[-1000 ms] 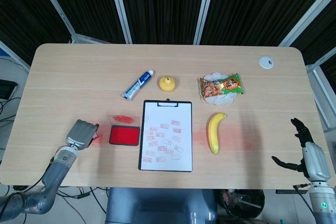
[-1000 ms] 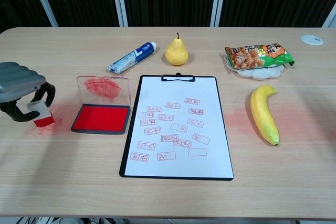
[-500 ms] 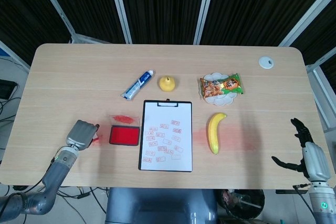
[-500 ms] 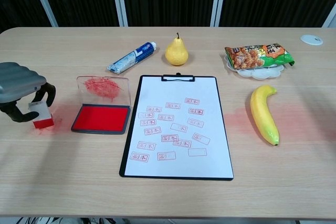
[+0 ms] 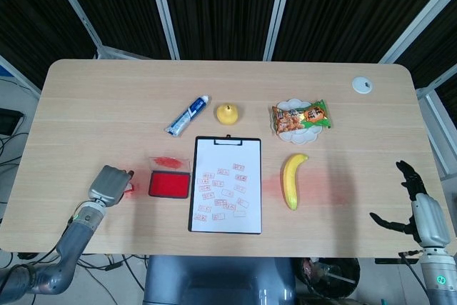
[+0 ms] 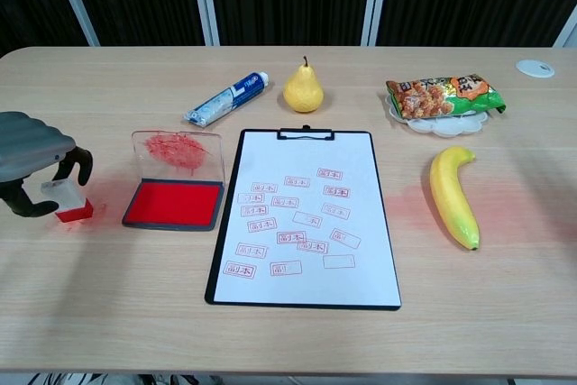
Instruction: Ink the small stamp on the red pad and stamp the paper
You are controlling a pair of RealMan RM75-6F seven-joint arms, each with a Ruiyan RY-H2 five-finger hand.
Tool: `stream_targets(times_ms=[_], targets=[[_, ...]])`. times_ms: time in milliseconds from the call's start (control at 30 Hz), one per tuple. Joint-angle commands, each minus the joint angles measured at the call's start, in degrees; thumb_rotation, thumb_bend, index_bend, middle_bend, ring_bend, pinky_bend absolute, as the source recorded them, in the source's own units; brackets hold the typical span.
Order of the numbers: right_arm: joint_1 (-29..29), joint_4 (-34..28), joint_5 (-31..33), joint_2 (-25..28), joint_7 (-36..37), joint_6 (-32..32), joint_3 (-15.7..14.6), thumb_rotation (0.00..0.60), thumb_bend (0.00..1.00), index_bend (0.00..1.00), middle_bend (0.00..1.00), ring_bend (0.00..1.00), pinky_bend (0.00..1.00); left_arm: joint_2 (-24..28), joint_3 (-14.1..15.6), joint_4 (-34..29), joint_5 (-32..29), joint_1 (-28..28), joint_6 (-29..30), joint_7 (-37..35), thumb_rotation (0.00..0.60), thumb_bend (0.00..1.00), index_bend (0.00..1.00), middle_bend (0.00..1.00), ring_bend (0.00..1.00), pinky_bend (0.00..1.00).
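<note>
Over the last second the left hand [image 6: 32, 155] has been drawn slightly toward the table's left edge, away from the red pad [image 6: 174, 203], the small stamp's base staying in place. Everything else is unchanged.

From the chest view, the stamp is seen between curled dark fingers [image 6: 83, 165], its red base resting on or just above the wood; which of the two cannot be told. From the head view only the grey back of that hand [image 5: 109, 184] and a red sliver beside it are shown. The right hand [image 5: 416, 207] is seen only in the head view, over the table's near right corner, its fingers spread and nothing held.

The ink pad's clear lid [image 6: 178, 151] is tipped open behind the pad, smeared red. The paper [image 6: 299, 217] on the clipboard [image 6: 216, 263] is marked with many red impressions, most of them reading 副本.

On the pale wooden table [image 6: 288, 340] a toothpaste tube [image 6: 225, 98], a pear [image 6: 304, 87], a snack bag [image 6: 442, 96] on a plate and a banana [image 6: 453, 196] are laid out. Behind the table, dark slatted panels with pale frame bars are visible.
</note>
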Motion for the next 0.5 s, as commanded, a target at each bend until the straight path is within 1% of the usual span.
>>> stream_targets(times_ms=[33,167,233,300,367,433,467,500], targets=[[0.00,-0.01,-0.02,0.02,-0.03,-0.01,-0.02,0.600,0.12,0.01,0.00,0.00,0.22,0.24,-0.03,-0.32,0.06,0.17,0.53,0.02,0.600,0.27,0.33,0.45,0.83,0.97],[-0.02,0.06,-0.18,-0.01,-0.10,0.10,-0.05,0.600,0.12,0.01,0.00,0.00,0.22,1.49,-0.76,-2.06,0.84,0.99,2.66,-1.50,0.600,0.23,0.31,0.44,0.83,0.97],[-0.04,0.11,-0.27,-0.05,-0.15,0.20,-0.05,0.600,0.12,0.01,0.00,0.00,0.22,2.74,-1.20,-3.62,2.54,1.66,4.24,-3.44,0.600,0.22,0.30,0.44,0.81,0.97],[-0.07,0.16,-0.35,-0.09,-0.25,0.30,-0.08,0.600,0.12,0.01,0.00,0.00,0.22,4.15,-1.43,-4.89,6.07,2.71,6.55,-6.63,0.600,0.22,0.29,0.42,0.76,0.91],[-0.06,0.25,-0.50,-0.16,-0.47,0.38,-0.13,0.600,0.12,0.01,0.00,0.00,0.22,5.64,-1.45,-5.92,10.34,4.20,9.53,-10.70,0.600,0.22,0.26,0.37,0.66,0.80],[-0.05,0.41,-0.74,-0.25,-0.87,0.47,-0.22,0.600,0.12,0.01,0.00,0.00,0.22,7.19,-1.28,-6.68,15.02,6.34,13.59,-15.47,0.600,0.22,0.17,0.28,0.49,0.60],[-0.03,0.51,-0.90,-0.31,-1.03,0.55,-0.25,0.600,0.12,0.01,0.00,0.00,0.22,7.80,-1.14,-6.93,16.63,7.31,15.33,-17.07,0.600,0.22,0.14,0.24,0.42,0.53],[-0.01,0.66,-1.08,-0.39,-1.23,0.64,-0.29,0.600,0.12,0.01,0.00,0.00,0.22,8.38,-0.93,-7.17,18.06,8.29,16.96,-18.53,0.600,0.22,0.10,0.18,0.31,0.42]])
